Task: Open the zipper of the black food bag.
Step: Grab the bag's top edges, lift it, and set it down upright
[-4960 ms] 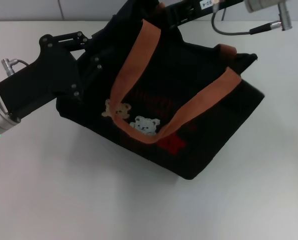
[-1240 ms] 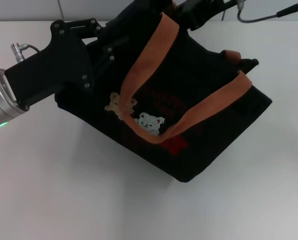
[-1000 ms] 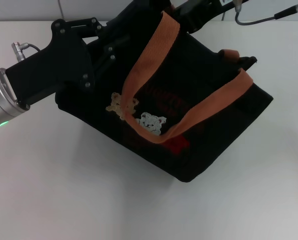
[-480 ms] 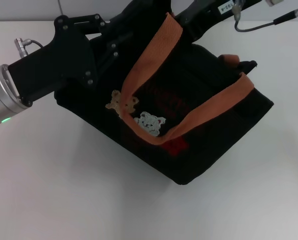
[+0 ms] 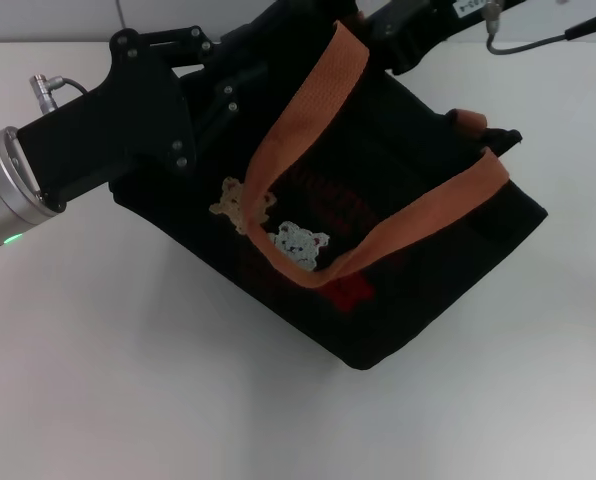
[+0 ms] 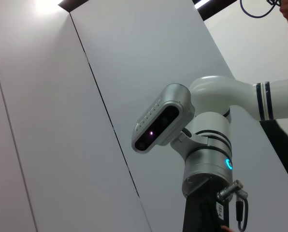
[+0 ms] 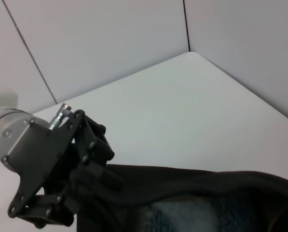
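The bag is a boxy black fabric tote lying tilted across the middle and far part of the table, one corner pointing toward the robot. 2 orange-brown straps show: a long one looping from the far edge down over the side to the bears and back up to the right, and a short stub near the right end. On the side are 2 small bear pictures, one tan and one white, with red print just below. The zipper along the top edge is not clear in the head view; in the right wrist view the top edge gapes, showing a greyish inside.

The table is plain white, and pale wall panels rise behind it.

The left gripper holds the bag's top edge at the far left, its jaws closed on the fabric. The right gripper meets the bag's top edge at the far side, its jaws hidden. A grey cable hangs from the right arm.
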{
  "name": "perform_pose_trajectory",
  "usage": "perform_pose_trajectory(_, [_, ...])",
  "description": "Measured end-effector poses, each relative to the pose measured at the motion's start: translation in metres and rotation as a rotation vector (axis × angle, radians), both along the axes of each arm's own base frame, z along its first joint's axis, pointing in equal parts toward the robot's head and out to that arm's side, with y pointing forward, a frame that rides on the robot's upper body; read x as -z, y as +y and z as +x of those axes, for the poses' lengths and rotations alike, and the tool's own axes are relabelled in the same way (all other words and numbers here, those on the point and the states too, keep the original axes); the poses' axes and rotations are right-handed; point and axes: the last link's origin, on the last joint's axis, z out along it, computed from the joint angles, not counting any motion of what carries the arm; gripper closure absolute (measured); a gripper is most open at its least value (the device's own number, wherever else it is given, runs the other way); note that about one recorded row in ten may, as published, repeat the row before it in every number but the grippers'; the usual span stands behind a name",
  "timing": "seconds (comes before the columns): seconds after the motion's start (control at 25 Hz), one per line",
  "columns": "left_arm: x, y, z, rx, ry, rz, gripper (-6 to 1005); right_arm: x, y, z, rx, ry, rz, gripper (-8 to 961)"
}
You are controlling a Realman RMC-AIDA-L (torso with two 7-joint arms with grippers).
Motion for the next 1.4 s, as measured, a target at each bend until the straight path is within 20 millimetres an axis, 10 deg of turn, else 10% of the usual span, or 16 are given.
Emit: perform_pose_trajectory(1.4, [-0.002,0.001,0.000,-0.005,-0.009,0.015,815,-0.027,-0.030,0.033,-0.134,-0.075,0.033,884])
